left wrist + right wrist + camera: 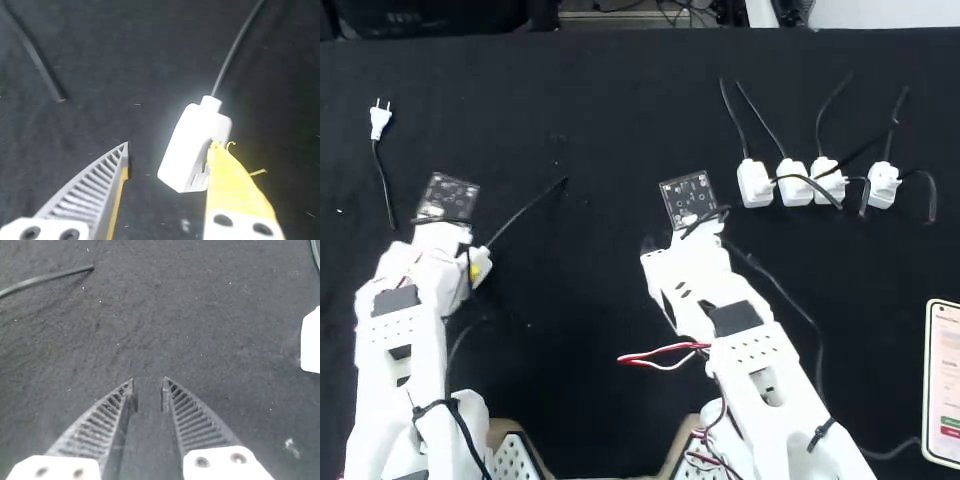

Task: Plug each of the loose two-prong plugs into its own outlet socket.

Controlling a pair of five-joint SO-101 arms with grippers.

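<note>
Left hand (170, 146) released, white corded socket (192, 145) between its fingers.
Socket touches one finger (227, 175); right hand (148, 382) narrowly parted, empty.

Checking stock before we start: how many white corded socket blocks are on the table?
5. Four socket blocks sit in a row at the table's back right; a fifth lies against a finger of the open left gripper. Others may be hidden.

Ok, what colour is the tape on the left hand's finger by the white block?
Yellow; the tape shows best in the left wrist view.
</note>
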